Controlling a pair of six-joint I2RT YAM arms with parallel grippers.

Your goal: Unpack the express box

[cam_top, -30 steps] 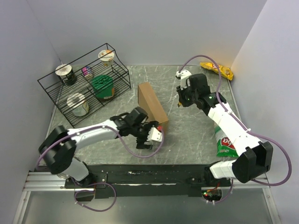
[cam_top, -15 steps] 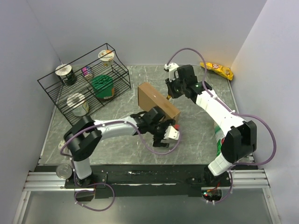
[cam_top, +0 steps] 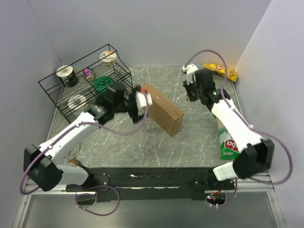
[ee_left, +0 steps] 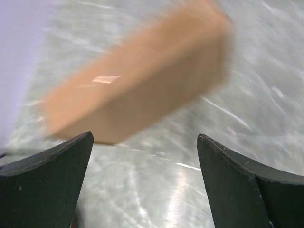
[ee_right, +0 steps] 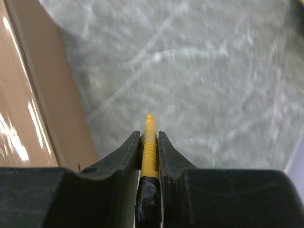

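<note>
Top external view sets the box (cam_top: 164, 110) near the middle of the table (cam_top: 204, 137), lying diagonally. I can see no flap lifted, so the unpacking looks to be at its opening step, with nothing out yet. The left gripper (cam_top: 141, 100) sits at the box's far left end. The right gripper (cam_top: 190, 94) hangs just beyond its right side, apart from it. From above, neither pair of fingers can be read; the wrist views settle that. Left wrist view shows its fingers (ee_left: 47, 183) spread wide, with the blurred box ahead of them and bare table between, touching nothing. Right wrist view shows its fingers (ee_right: 126, 154) pinched on a thin yellow tool (ee_right: 149, 130) whose point juts forward over the table. The box's side is at the left edge of that picture, near but not touched. The tool's tip can be made out from above, while only the overhead picture shows the two arms flanking the box. My judgement is that the next move calls for the left gripper to close in and steady the box. The right gripper would then bring the tool's tip onto the sealed seam and draw along it. A glossy streak on the box may be tape, though I cannot tell.
</note>
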